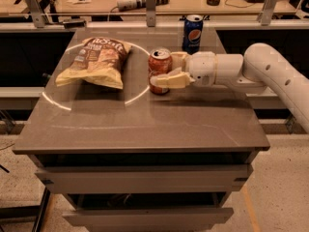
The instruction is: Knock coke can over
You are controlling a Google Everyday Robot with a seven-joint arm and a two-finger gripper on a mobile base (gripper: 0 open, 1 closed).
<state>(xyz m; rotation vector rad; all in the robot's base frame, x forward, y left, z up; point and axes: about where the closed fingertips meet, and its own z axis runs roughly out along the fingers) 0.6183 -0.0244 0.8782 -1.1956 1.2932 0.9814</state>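
1. Your coke can stands upright on the table, in the far half of the tabletop and about midway between its left and right edges.
2. The gripper sits at the can's right side, reaching in from the right edge. Its fingers are spread apart, not clenched. One finger lies across the lower front of the can, and the other sits behind the can's right shoulder. The front finger looks to be touching the can; you cannot tell whether the back one does.
3. The arm runs level above the tabletop from the right edge to the gripper.
4. A blue soda can stands upright near the far edge, behind the gripper and apart from it.
5. A chip bag lies flat towards the far left corner, well apart from the coke can.
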